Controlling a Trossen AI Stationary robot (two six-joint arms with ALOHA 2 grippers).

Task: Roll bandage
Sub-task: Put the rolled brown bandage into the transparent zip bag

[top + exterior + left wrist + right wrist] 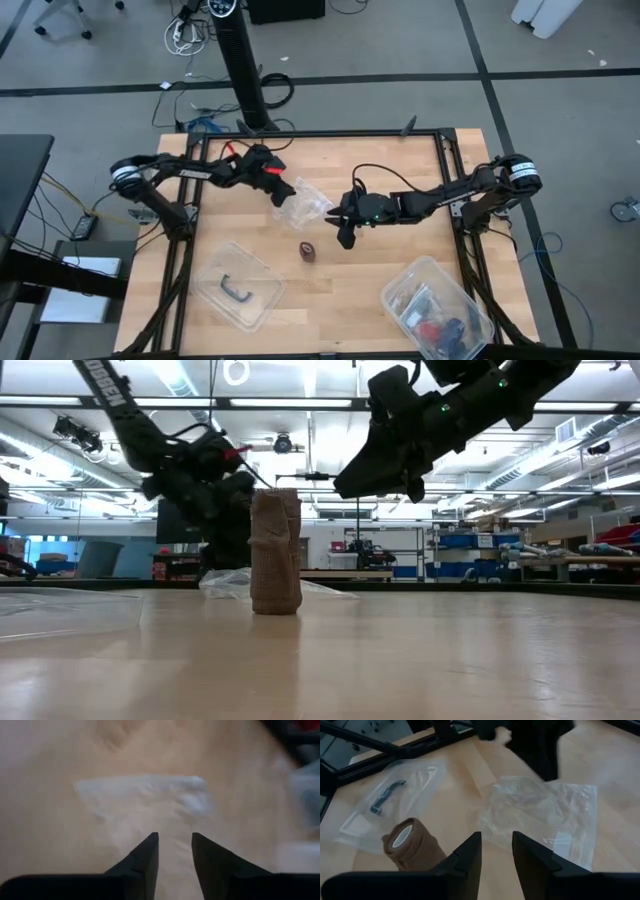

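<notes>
From above, the left hand (291,192) hangs over the light wooden desk (360,270), right at the edge of a crumpled clear plastic bag (306,207) that lies between it and the right hand (343,236). The dark brown fabric bandage, wound into a small roll (308,251), stands on the desk just beside the right hand, on its near side, not touching it. Farther toward the desk's front edge, a clear plastic tub with a black handle piece (240,287) sits on the left hand's side, and a second clear tub of mixed small items (437,309) on the right hand's side.

At desk height, the roll (275,551) stands upright, the left hand (215,510) low behind it and the right hand (375,478) raised clear above and to one side.

From the left wrist, the left hand (175,840) has its two fingers parted with nothing between them, over the plastic bag (145,800).

From the right wrist, the right hand (496,840) is likewise released, a narrow gap between its fingers and nothing grasped; the roll (412,845) stands just beside one finger, the bag (545,815) ahead, the handle tub (390,805) beyond the roll.
</notes>
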